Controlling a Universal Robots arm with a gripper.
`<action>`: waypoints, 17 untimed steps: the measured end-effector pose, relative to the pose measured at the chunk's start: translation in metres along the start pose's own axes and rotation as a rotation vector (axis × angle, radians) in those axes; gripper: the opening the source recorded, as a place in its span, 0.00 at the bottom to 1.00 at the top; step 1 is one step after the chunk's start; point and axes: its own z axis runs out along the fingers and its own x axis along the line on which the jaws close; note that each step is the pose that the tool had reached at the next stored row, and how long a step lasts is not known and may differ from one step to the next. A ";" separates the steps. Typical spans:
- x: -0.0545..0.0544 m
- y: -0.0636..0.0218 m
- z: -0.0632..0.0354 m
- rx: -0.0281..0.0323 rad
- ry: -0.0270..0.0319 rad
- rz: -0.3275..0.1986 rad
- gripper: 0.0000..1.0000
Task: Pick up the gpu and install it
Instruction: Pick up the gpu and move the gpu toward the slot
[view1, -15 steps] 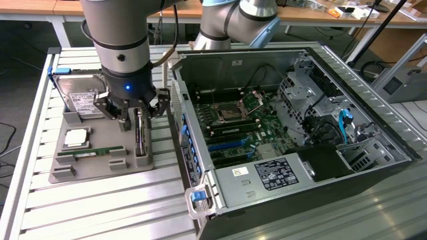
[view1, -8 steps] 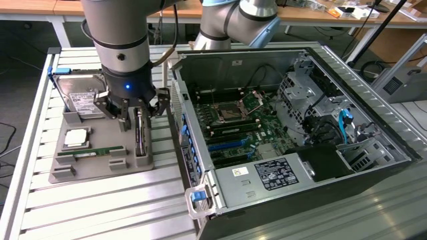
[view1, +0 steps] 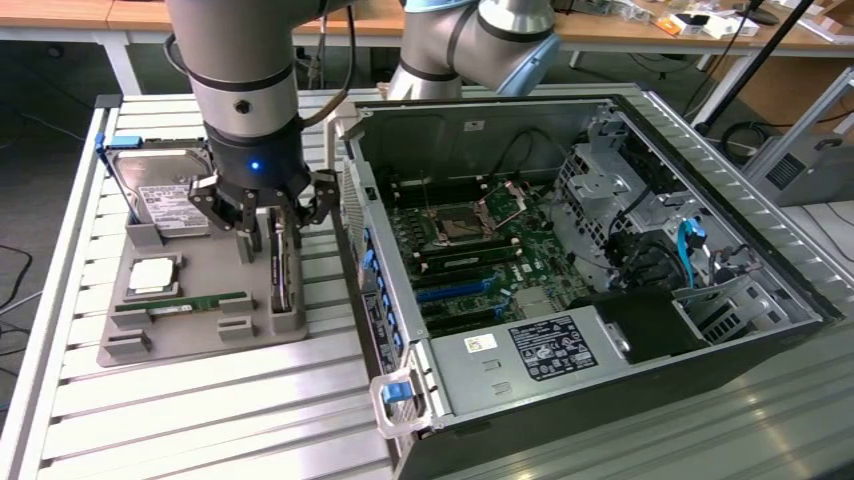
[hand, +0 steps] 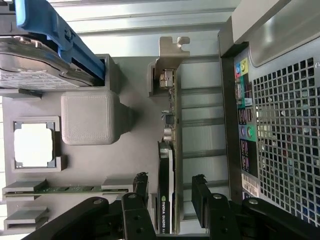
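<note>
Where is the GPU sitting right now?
On the exterior view's left, the gpu stands on edge in the gray tray, along the side nearest the open computer case, directly under the open gripper, whose fingers straddle it.

I see the black, silver-bracketed gpu (hand: 166, 195) on a plain grey plastic tray (hand: 135, 150), a bright blue drive caddy (hand: 50, 25), and a silver square-mesh case grille (hand: 285, 130).

Robotics lab or hardware workshop. Industrial robot arm (view1: 247, 90) over slatted aluminium desk (view1: 200, 410), left half of exterior view. Open computer case (view1: 454, 130), motherboard exposed, centre-right. Grey parts fixture (view1: 200, 335) holding loose components, left-centre. Cluttered wooden workbenches (view1: 614, 40) along top edge.
</note>
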 end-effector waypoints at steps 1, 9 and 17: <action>0.000 0.0011 0.0008 0.0006 0.0000 0.000 0.48; 0.001 0.0092 0.0065 0.0012 -0.0002 0.000 0.48; 0.001 0.0152 0.0136 0.0016 -0.0003 -0.001 0.48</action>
